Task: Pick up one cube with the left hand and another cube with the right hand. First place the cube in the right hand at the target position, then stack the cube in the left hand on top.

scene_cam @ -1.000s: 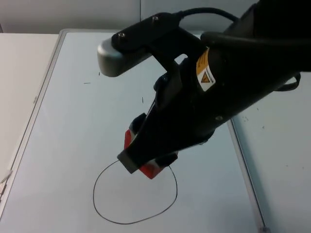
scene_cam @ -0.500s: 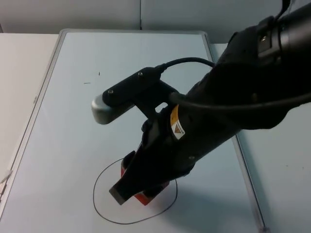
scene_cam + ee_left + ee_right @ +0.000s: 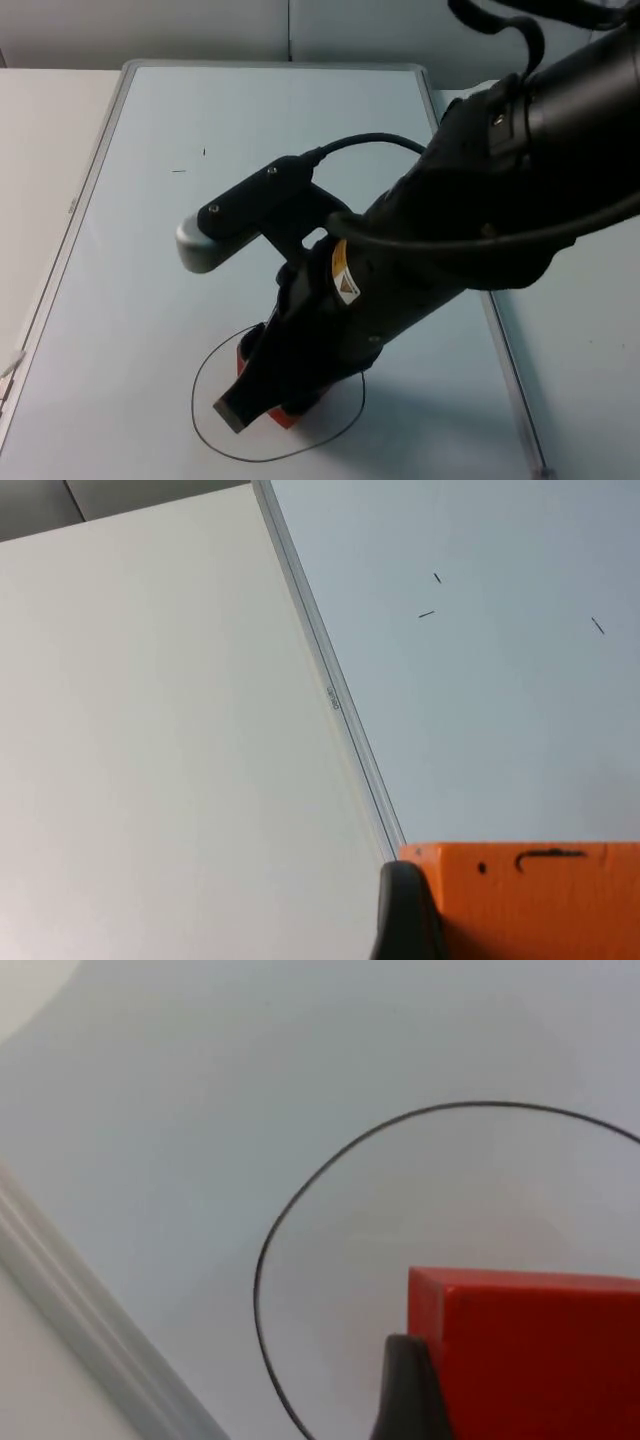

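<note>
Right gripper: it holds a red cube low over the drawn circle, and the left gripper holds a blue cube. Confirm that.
One thing is wrong: the colour of the left cube. The left wrist view shows the left gripper shut on an orange cube, not a blue one. The rest stands: the right gripper holds the red cube low over the drawn circle.

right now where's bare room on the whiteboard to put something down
The whiteboard is bare between the drawn circle and its far edge. Crowded: inside the circle, where the right gripper holds the red cube. The left gripper holds an orange cube high above the table.
</note>
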Tool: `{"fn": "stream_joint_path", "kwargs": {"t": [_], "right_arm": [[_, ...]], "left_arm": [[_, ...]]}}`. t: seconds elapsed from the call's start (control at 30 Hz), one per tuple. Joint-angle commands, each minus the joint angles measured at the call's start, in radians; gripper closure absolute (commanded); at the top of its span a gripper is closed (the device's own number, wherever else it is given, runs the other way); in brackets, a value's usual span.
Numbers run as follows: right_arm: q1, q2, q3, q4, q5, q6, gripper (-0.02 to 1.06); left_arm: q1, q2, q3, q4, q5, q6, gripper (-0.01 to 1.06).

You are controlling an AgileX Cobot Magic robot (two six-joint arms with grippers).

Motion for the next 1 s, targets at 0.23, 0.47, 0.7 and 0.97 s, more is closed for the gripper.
{"fn": "stream_joint_path", "kwargs": {"t": [0.23, 0.47, 0.7, 0.97], "right_arm": [[0.004, 0.031, -0.008, -0.007, -0.030, 0.005, 1.05], [0.004, 0.036, -0.008, -0.025, -0.023, 0.005, 1.05], [0.004, 0.036, -0.008, -0.034, -0.013, 0.005, 1.05], [0.004, 0.036, -0.008, -0.034, -0.014, 0.005, 0.92]], "left_arm": [[-0.008, -0.006, 0.002, -0.006, -0.018, -0.004, 0.87], [-0.008, -0.006, 0.002, -0.006, -0.018, -0.004, 0.87], [-0.008, -0.006, 0.002, -0.009, -0.018, -0.004, 0.87], [-0.008, -0.006, 0.002, -0.009, -0.018, -0.004, 0.87]]}}
